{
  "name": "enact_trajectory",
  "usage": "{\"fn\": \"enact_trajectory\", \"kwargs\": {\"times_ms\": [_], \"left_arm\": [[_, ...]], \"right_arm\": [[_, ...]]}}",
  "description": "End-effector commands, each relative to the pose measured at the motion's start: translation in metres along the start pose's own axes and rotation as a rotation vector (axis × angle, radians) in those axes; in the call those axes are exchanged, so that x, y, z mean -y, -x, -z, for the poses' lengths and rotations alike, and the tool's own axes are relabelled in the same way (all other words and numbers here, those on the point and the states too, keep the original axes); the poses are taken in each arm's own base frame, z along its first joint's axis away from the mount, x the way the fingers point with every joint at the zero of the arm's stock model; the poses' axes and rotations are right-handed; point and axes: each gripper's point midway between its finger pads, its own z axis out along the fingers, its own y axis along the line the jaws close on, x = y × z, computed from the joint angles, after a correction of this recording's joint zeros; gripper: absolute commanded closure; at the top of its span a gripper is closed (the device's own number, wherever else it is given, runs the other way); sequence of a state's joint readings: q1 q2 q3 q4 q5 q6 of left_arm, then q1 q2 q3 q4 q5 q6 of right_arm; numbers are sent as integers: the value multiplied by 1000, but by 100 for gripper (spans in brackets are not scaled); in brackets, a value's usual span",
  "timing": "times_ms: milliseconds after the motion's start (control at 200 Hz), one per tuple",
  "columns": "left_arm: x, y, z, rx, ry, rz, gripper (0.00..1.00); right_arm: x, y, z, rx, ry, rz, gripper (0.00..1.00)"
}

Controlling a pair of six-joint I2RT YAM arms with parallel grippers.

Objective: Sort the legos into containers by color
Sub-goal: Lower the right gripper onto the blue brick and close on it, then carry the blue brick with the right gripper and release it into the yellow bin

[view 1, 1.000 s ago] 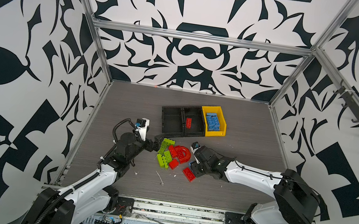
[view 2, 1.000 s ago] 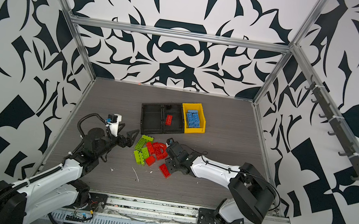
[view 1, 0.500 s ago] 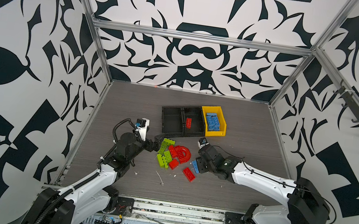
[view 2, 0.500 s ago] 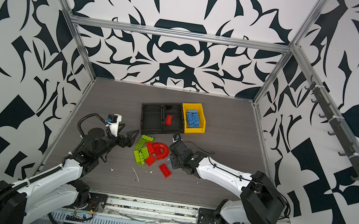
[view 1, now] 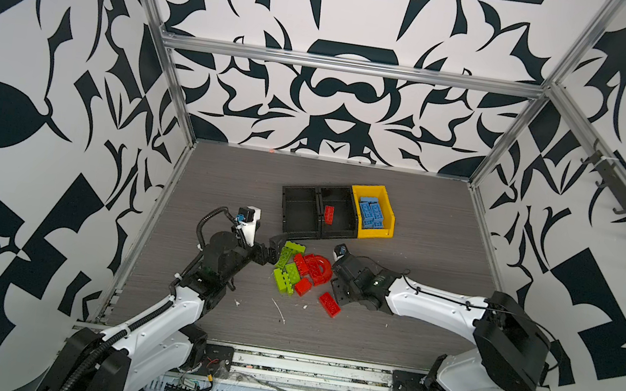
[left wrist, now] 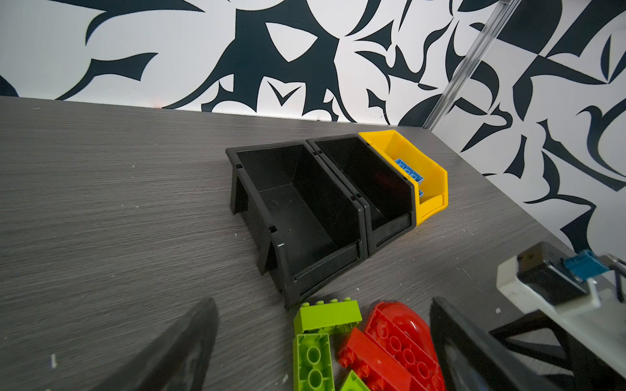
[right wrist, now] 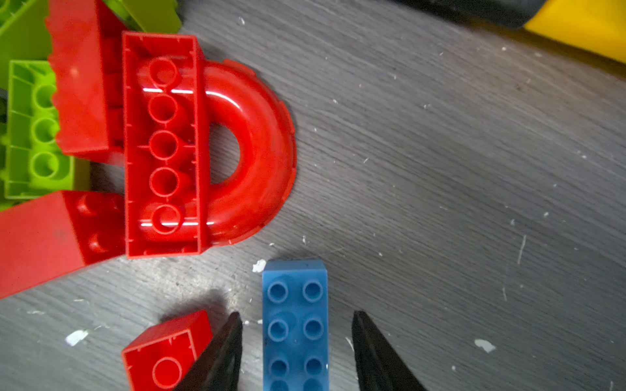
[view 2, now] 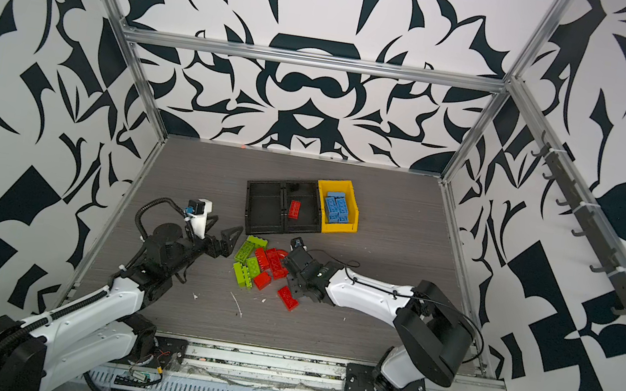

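Observation:
A heap of lime green legos (view 1: 287,256) and red legos, with a red arch (view 1: 319,269), lies mid-table; a red brick (view 1: 329,304) lies apart in front. My left gripper (view 1: 277,248) stands wide open just left of the heap, and nothing lies between its fingers. My right gripper (right wrist: 296,315) is open astride a light blue brick (right wrist: 294,325), with a gap on each side. Behind the heap stand an empty black bin (view 1: 283,209), a black bin (view 1: 352,227) holding one red brick, and a yellow bin (view 1: 388,212) of blue bricks.
White scraps (view 1: 279,310) litter the grey table in front of the heap. A small red brick (right wrist: 166,352) lies right beside one right finger. Patterned walls and aluminium posts (view 1: 180,101) close in the table on three sides.
The right arm swung and its gripper came to sit over the blue brick, which showed beside it half a second ago. The left arm has not moved.

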State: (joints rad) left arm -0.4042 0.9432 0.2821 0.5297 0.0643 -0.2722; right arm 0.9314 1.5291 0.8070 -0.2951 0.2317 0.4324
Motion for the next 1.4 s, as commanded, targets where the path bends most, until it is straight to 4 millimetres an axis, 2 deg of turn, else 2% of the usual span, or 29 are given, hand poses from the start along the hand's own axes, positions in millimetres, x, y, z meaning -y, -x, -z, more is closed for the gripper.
{"fn": "enact_trajectory", "kwargs": {"times_ms": [0,310,530,750,900,1030,1110,1180,1320,1395], "left_arm": [[2,6,0,10,-5,0,0],[2,6,-1,8,-5,-2,0],[2,5,-1,9,-6,0,0],[3,6,-1,11,-8,0,0],[3,5,-1,7,-8,2,0],[3,6,-1,10,-11,1,0],[3,6,0,11,-10,0,0],[3,6,0,14,-8,1,0],[3,5,-1,8,-8,2,0],[3,4,-1,5,-10,3,0]], "right_arm": [[-3,14,5,32,-3,-13,45],[-11,8,-10,-8,15,13,46],[-14,11,-10,9,33,-6,55],[-10,12,-7,24,23,-4,63],[7,22,5,40,-27,8,66],[25,48,26,89,-22,13,69],[44,70,40,136,-15,-14,69],[54,90,50,157,58,-51,68],[98,133,65,208,0,-70,68],[118,154,66,233,-21,-87,68]]}}
